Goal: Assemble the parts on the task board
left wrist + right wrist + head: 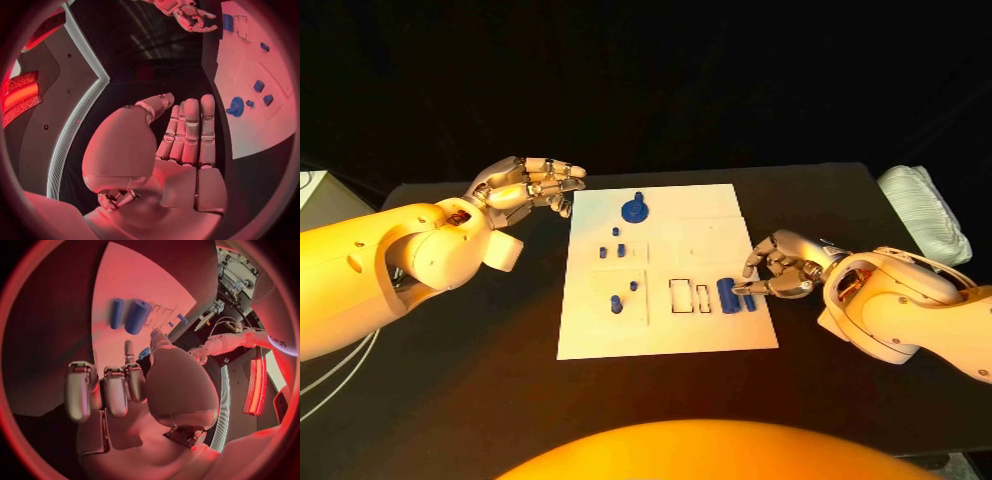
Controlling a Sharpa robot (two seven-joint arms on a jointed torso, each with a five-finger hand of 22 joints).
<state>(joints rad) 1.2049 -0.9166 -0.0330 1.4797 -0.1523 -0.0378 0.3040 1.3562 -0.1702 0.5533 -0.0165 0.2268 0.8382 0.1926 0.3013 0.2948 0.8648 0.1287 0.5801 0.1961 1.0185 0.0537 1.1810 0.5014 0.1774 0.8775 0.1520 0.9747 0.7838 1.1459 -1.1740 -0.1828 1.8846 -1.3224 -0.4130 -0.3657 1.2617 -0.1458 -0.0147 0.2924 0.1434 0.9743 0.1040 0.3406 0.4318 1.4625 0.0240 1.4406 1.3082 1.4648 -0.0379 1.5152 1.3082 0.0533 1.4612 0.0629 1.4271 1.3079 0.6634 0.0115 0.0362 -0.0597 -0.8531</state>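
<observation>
The white task board (668,325) lies mid-table. On it are a large round blue part (635,209) at the far end, several small blue parts (616,232) down its left half, and a thick blue cylinder (727,295) beside a slim blue piece (749,301) near two rectangular slots (679,296). My right hand (783,270) hovers at the board's right edge with loosely bent fingers just short of the cylinder (137,316), holding nothing. My left hand (528,185) floats off the board's far left corner, fingers straight and side by side (190,130), empty.
A white padded bundle (927,210) lies at the table's far right. A pale box (315,190) stands off the left edge, with thin cables (329,370) hanging below my left arm.
</observation>
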